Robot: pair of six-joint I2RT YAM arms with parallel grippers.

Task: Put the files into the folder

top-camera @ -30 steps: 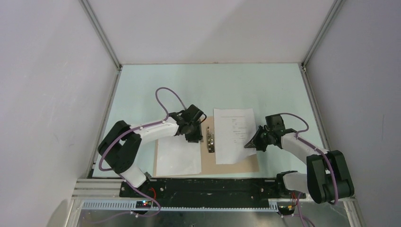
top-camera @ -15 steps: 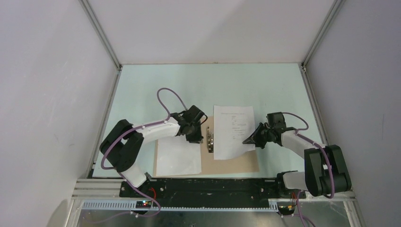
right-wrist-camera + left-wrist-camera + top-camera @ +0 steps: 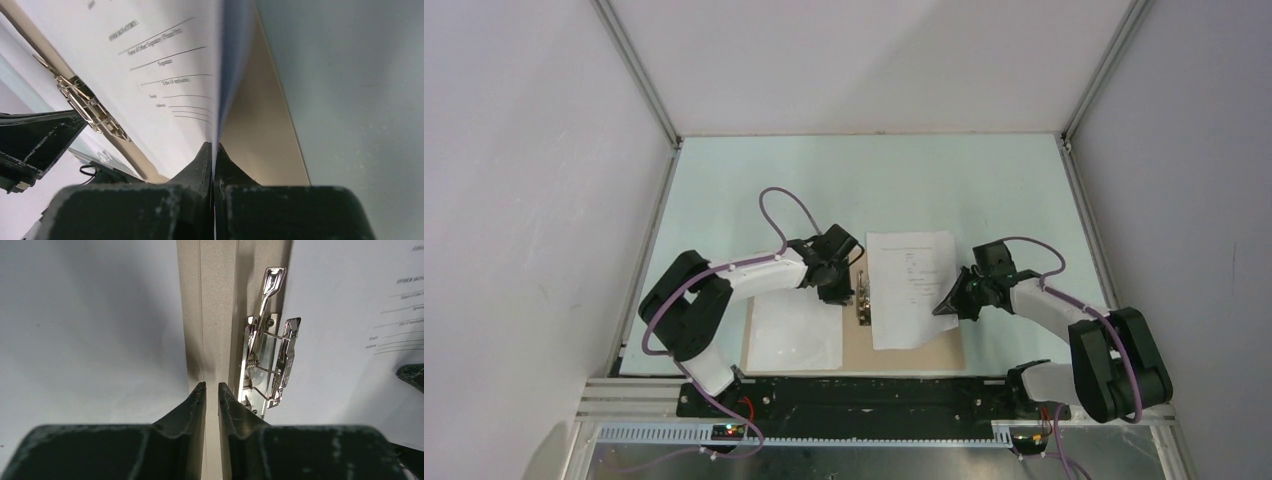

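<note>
The tan folder [image 3: 949,350] lies open near the table's front edge, with its metal clip [image 3: 864,300] on the spine. A blank file [image 3: 794,340] rests on its left half. The printed file [image 3: 909,285] lies over the right half, its right edge lifted. My right gripper [image 3: 946,300] is shut on that edge; in the right wrist view the gripper [image 3: 212,146] pinches the printed file [image 3: 165,60] above the folder [image 3: 260,125]. My left gripper [image 3: 211,387] hovers over the folder spine [image 3: 215,300] just left of the clip [image 3: 270,340], its jaws a narrow gap apart with nothing between them.
The folder sits on a pale green table mat [image 3: 724,190] enclosed by white walls and aluminium posts. A black base rail [image 3: 854,398] runs along the near edge. My left gripper's body [image 3: 35,135] shows beside the clip [image 3: 87,107] in the right wrist view.
My right gripper has drawn the printed file leftward toward the clip, and the folder has slid a little left with it. The left jaws have narrowed.
</note>
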